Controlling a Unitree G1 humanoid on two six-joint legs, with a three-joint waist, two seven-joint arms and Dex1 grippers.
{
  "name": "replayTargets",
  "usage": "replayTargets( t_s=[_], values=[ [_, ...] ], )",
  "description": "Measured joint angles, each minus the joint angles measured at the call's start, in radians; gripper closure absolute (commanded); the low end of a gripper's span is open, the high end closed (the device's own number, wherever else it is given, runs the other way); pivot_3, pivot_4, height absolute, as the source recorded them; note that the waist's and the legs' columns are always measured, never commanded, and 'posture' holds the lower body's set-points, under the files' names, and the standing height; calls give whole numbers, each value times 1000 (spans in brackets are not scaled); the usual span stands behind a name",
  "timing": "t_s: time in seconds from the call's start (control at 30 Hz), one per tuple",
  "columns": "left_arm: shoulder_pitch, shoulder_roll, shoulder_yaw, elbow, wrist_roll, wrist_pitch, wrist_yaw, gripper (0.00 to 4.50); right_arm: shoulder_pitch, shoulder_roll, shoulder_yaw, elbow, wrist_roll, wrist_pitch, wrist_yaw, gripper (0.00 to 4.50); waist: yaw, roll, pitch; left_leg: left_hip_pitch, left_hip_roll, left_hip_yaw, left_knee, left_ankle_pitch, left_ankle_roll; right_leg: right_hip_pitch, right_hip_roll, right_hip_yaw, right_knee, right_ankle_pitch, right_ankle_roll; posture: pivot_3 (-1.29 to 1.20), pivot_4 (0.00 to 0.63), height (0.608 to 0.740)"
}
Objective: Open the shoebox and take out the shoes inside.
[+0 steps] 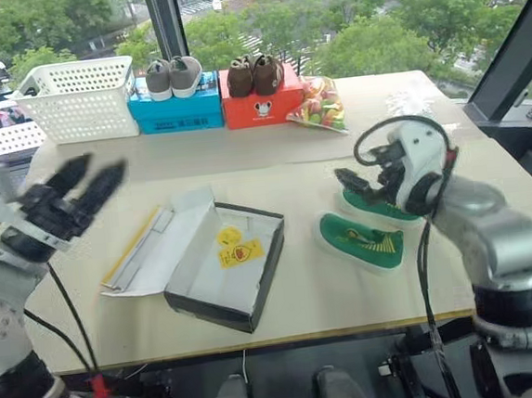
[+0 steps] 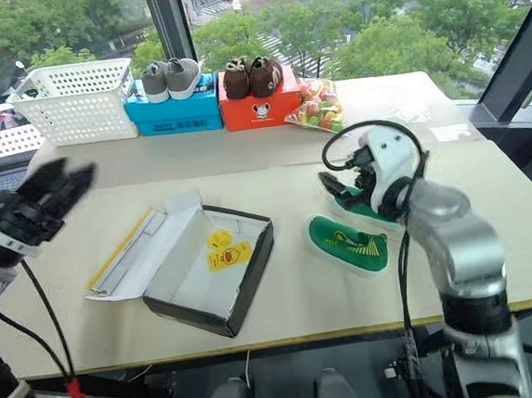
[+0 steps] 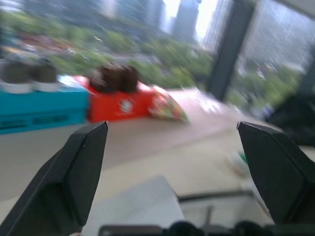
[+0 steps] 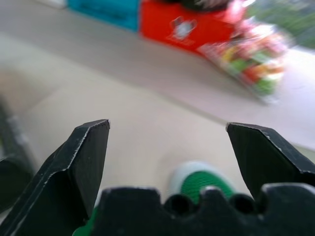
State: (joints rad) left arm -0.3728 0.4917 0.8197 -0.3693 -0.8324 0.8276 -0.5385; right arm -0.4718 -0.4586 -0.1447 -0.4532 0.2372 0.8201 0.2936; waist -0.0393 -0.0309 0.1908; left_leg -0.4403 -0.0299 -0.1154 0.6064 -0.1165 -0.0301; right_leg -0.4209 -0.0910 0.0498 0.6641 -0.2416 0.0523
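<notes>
The shoebox [image 1: 225, 268] lay open on the worktop [image 1: 301, 173], its lid folded out flat to the left. Both shoes [image 1: 363, 239] rested soles-up just right of the shoebox. The right gripper [image 1: 363, 189] hovered above the farther shoe, jaws released and empty. The left gripper [image 1: 83, 185] hung left of the shoebox, jaws spread wide, grasping nothing.

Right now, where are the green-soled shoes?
In the left eye view, the shoes lie sole-up on the table, right of the open shoebox, with the right gripper just above the farther one.
</notes>
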Motion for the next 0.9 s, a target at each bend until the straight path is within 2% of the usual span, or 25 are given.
replayTargets(
  t_s=[0.1, 0.2, 0.3, 0.43, 0.6, 0.73, 0.9],
  values=[
    [133, -84, 22, -97, -19, -22, 109, 0, 151, 58, -9, -152, -28, -69, -59, 34, 0, -1, -2, 2, -1, 3, 1, 0, 0, 3, -1, 4, 0, 1, 2, 0, 150, 740],
    [281, -173, -42, -172, 0, -46, 161, 0, 314, 100, -11, -184, -53, -156, -84, 34, 2, -4, -4, 8, -1, 4, 1, -1, 0, 10, 0, 6, -4, 1, 3, 0, 150, 740],
    [490, -275, -153, -276, 100, -139, 199, 0, 525, 127, -49, -160, -79, -284, -88, 34, 6, -4, -6, 20, 3, 9, -2, -8, -5, 27, 0, 6, -18, -7, 3, 0, 150, 740],
    [633, -328, -246, -287, 253, -309, 203, 0, 623, 139, -107, -116, -87, -400, -87, 34, -1, -3, -8, 19, 12, 18, 0, -10, -6, 30, 1, 6, -23, -7, 2, 0, 150, 740],
    [712, -381, -258, -217, 400, -571, 208, 0, 695, 160, -132, -25, -114, -549, -91, 34, -1, -1, -10, 15, 14, 25, 0, -12, -4, 29, -3, 6, -26, -8, 2, 0, 150, 740],
    [780, -451, -402, -150, 524, -732, 207, 0, 720, 185, -96, 57, -171, -640, -108, 34, 9, 0, -14, 14, 17, 34, 0, -15, 0, 31, -5, 6, -35, -8, 3, 0, 150, 740],
    [805, -462, -540, -92, 639, -850, 213, 0, 731, 214, -43, 60, -227, -661, -142, 34, 20, 1, -20, 10, 25, 41, 1, -16, 2, 28, -3, 5, -36, -8, 3, 0, 150, 740]
  ],
)
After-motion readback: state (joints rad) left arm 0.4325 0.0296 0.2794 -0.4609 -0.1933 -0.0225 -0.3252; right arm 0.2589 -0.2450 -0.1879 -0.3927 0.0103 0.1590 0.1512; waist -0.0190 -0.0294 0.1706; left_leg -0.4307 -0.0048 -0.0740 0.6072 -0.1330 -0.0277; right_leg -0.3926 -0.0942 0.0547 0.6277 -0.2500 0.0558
